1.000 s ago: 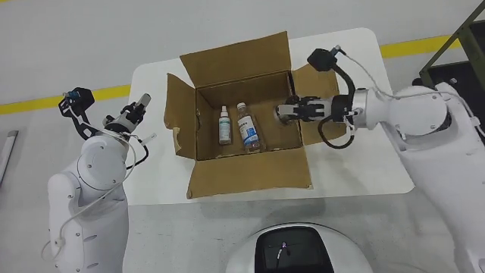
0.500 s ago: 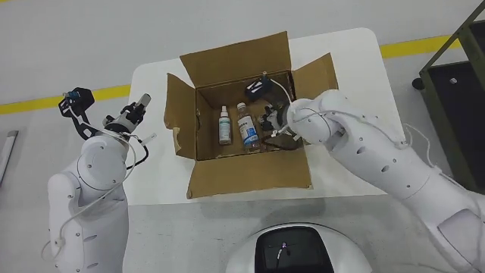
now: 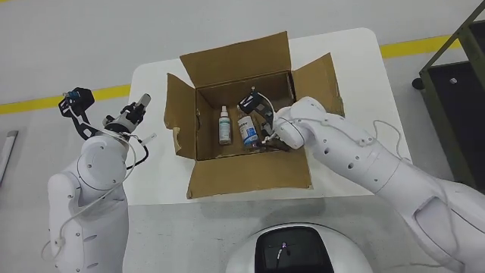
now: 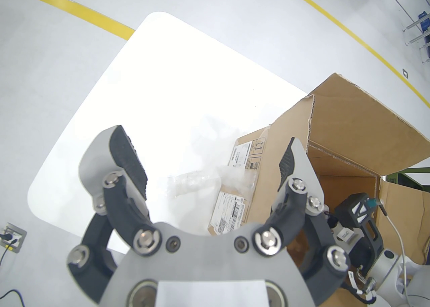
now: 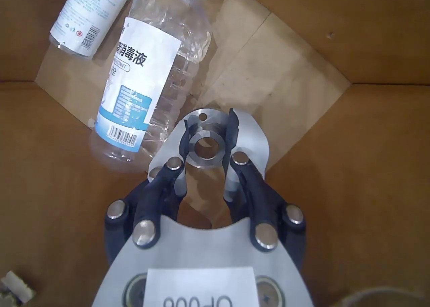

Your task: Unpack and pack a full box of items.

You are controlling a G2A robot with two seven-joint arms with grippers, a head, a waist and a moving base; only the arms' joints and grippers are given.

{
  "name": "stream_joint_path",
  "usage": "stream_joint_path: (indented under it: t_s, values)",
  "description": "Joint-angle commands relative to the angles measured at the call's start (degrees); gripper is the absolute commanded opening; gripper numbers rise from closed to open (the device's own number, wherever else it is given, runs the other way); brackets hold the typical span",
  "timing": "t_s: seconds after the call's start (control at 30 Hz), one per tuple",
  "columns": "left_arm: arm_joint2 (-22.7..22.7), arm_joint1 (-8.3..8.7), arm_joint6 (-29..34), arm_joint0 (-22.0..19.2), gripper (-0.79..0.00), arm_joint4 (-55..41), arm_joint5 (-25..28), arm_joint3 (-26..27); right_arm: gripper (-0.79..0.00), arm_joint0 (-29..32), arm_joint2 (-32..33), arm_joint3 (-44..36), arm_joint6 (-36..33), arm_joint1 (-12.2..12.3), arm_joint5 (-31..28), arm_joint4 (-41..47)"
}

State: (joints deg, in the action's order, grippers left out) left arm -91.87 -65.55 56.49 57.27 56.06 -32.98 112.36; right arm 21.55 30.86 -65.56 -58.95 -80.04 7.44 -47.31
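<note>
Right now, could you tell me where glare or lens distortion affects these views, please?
Left wrist view: the table glares blank white, nearly swallowing the plastic wrap beside the box; the yellow floor line bows from the wide lens. Right wrist view: even light, small highlights on the large bottle and the metal ring in the right hand. Top view: evenly lit.

a white table (image 3: pixel 356 53) with rounded corners stood on a pale grey floor (image 3: pixel 91 23) crossed by a yellow line (image 3: pixel 45 102). an open cardboard box (image 3: pixel 235 61) sat directly on the tabletop, near its middle, with all four flaps spread outward and the front flap close to the table's near edge. in the left wrist view, a crumpled piece of clear plastic wrap (image 4: pixel 198 180) lay on the table against the box's labelled outer wall.
</note>
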Motion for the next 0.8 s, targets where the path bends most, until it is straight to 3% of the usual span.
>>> stream_joint_path:
  t_s: [0.0, 0.13, 0.27, 0.3, 0.33, 0.4, 0.47, 0.53, 0.6, 0.63, 0.77]
  values:
    - [0.0, 0.00, 0.0, 0.0, 0.000, 0.0, 0.0, 0.0, -0.551, -0.2, 0.0, 0.8, 0.1, -0.4, -0.1, 0.1]
    - [0.0, 0.00, 0.0, 0.0, 0.000, 0.0, 0.0, 0.0, -0.443, -0.6, 0.5, 1.9, 0.3, -1.0, -0.5, 0.3]
    - [0.0, 0.00, 0.0, 0.0, 0.000, 0.0, 0.0, 0.0, -0.394, -0.6, 2.5, 0.9, 0.3, -1.0, -0.9, 0.9]
    - [0.0, 0.00, 0.0, 0.0, 0.000, 0.0, 0.0, 0.0, -0.249, -0.6, 3.4, 0.5, -0.1, -0.9, -1.4, 1.8]
    - [0.0, 0.00, 0.0, 0.0, 0.000, 0.0, 0.0, 0.0, -0.154, -0.7, 4.5, -0.1, -0.3, -0.7, -1.7, 2.5]
    - [0.0, 0.00, 0.0, 0.0, 0.000, 0.0, 0.0, 0.0, -0.219, -0.8, 7.2, -2.3, -0.5, 0.0, -2.4, 3.0]
    - [0.0, 0.00, 0.0, 0.0, 0.000, 0.0, 0.0, 0.0, -0.403, -0.3, 11.9, -5.9, -0.7, 1.2, -2.7, 5.2]
    - [0.0, 0.00, 0.0, 0.0, 0.000, 0.0, 0.0, 0.0, -0.508, 1.1, 17.8, -11.2, -1.0, 2.7, -3.1, 6.7]
    - [0.0, 0.00, 0.0, 0.0, 0.000, 0.0, 0.0, 0.0, -0.720, 3.9, 24.7, -17.6, -1.4, 4.5, -4.1, 8.3]
    - [0.0, 0.00, 0.0, 0.0, 0.000, 0.0, 0.0, 0.0, -0.785, 5.7, 28.3, -20.6, -1.9, 5.3, -4.8, 9.5]
    - [0.0, 0.00, 0.0, 0.0, 0.000, 0.0, 0.0, 0.0, -0.785, 12.9, 43.7, -31.1, -3.0, 8.0, -7.6, 15.8]
